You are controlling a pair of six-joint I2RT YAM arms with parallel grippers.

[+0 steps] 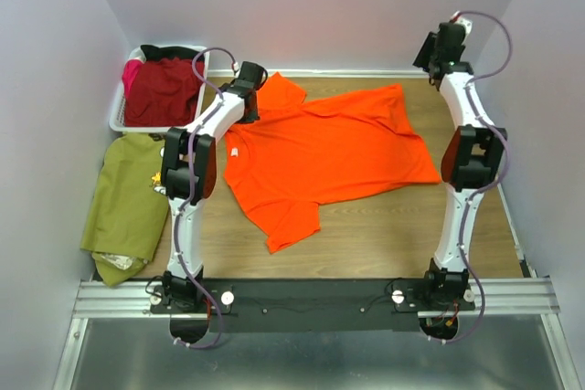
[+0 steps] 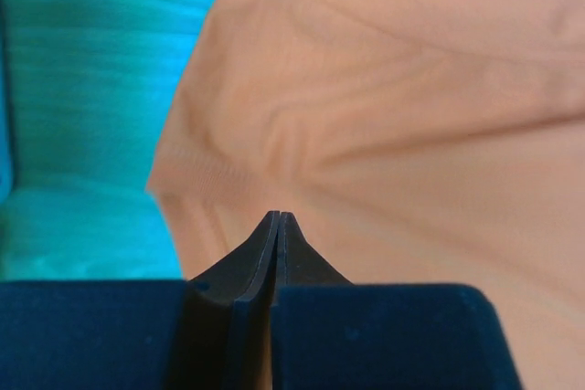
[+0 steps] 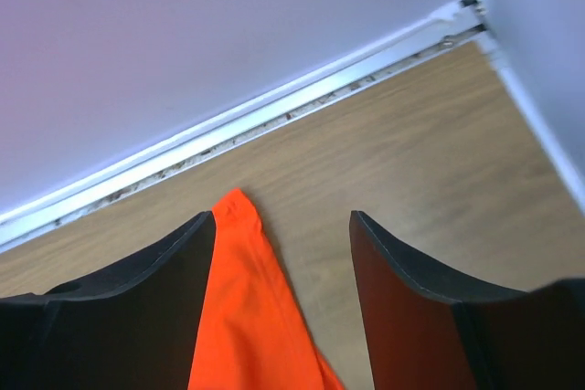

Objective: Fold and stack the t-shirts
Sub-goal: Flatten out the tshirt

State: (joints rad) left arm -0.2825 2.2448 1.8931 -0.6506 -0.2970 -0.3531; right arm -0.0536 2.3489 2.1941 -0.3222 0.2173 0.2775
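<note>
Two grippers bracket your bright orange cloth t-shirt (image 1: 329, 152), spread mid-way across the wooden tabletop (image 1: 384, 226). Its long axis runs from left edge to right edge, collar pointing left, hem right. Your left gripper (image 2: 277, 216) is pressed closed over the far sleeve; no cloth is caught. Your right gripper (image 3: 281, 216) gapes wide, empty, above the hem's far corner.

wood table (image 1: 366, 235), orange tee (image 1: 329, 152) flat mid, olive tee (image 1: 123, 198) left edge, white basket (image 1: 117, 114) far-left corner
</note>
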